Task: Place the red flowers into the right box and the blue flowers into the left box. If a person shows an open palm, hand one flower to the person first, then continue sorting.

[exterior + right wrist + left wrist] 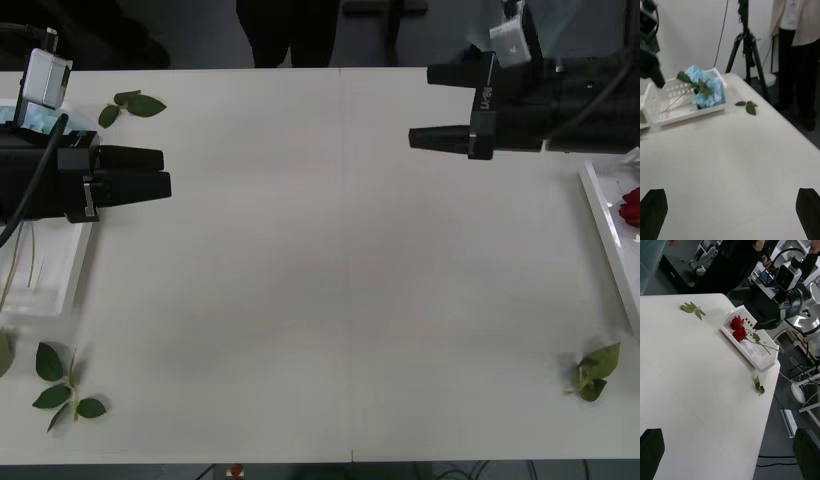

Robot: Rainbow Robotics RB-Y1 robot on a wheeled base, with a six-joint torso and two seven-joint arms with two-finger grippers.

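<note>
Blue flowers (703, 88) lie in the left box (685, 116), whose front part (50, 290) shows under my left arm. Two red flowers (738, 328) lie in the right box (756, 360), and one bloom (630, 205) shows at the table's right edge inside that box (600, 215). My left gripper (165, 172) hovers open by the left box, pointing toward the table's middle, its fingers (651, 450) holding nothing. At the far right my right gripper (420, 106) hovers open and holds nothing, fingers (653, 212) wide apart. The person's open palm is out of view.
Loose green leaf sprigs lie at the far left (130, 105), the near left (65, 385) and the near right (597, 370). The white table (340, 270) is bare across its middle. A tripod (747, 48) stands beyond the table's far edge.
</note>
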